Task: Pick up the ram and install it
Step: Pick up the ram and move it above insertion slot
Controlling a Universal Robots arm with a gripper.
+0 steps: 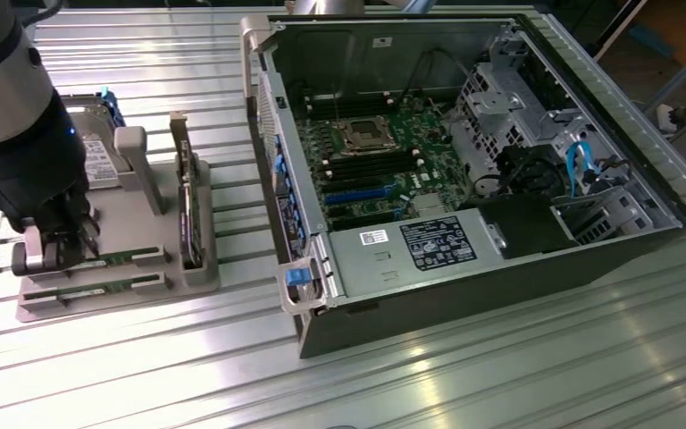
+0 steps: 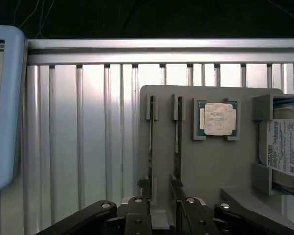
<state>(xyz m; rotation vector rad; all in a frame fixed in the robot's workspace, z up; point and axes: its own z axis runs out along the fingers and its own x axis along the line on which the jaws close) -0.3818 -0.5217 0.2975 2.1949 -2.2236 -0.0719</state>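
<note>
**Annotator:** You're parking the gripper point(image 2: 160, 193) low over the grey holder point(image 2: 206, 166), at about 8 o'clock in the exterior view. Its fingers are standing apart and aren't clamping anything that I can see.

**Checker:** Where's your ram sitting?

**Annotator:** Your ram point(image 1: 119, 258) is standing on edge in a holder slot, right at the fingers. A second ram stick point(image 1: 96, 290) is sitting in the next slot, toward 6 o'clock. I can't tell which stick you're straddling. Neither is in the computer case point(image 1: 463, 299), so nothing is installed yet.

**Checker:** Why on edge?

**Annotator:** My guess is the slots are keeping both flat faces exposed, so you're getting a pinch from above.

**Checker:** What else is the holder carrying?

**Annotator:** It's carrying a processor chip point(image 2: 219, 119) lying flat in its own pocket and a Toshiba hard drive point(image 2: 284, 149) between posts beside it. A dark expansion card point(image 1: 186, 201) is standing on edge at the holder's 3 o'clock side. Each part is getting its own compartment, and none are touching.

**Checker:** And the case?

**Annotator:** It's lying on its side at 3 o'clock of the holder, panel off. The motherboard point(image 1: 379, 170) is facing up, probably so you're reaching it straight down. The power supply point(image 1: 436, 243) is sitting at the board's 6 o'clock. Blue cables point(image 1: 575, 165) are trailing at its 3 o'clock.
</note>
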